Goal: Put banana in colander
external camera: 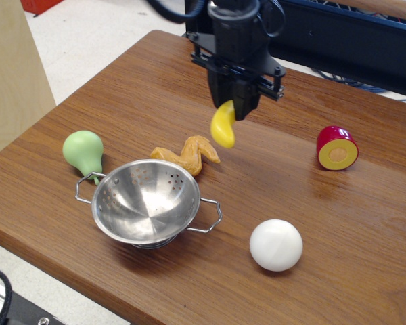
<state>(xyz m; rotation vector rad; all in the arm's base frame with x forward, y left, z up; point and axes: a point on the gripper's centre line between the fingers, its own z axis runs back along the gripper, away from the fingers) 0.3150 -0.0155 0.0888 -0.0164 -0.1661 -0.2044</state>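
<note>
The small glossy yellow banana (222,126) hangs from my black gripper (233,107), which is shut on its upper end and holds it in the air above the table. It hangs just right of the tan chicken-wing toy. The shiny steel colander (147,201) with wire loop handles stands upright on the table at the front left, below and to the left of the gripper, and holds nothing.
A tan-orange chicken-wing toy (187,155) lies just behind the colander. A green pear (82,152) lies at its left. A white ball (276,244) sits front right, a red-and-yellow halved fruit (337,147) at right. The wooden table's front edge (68,269) is near.
</note>
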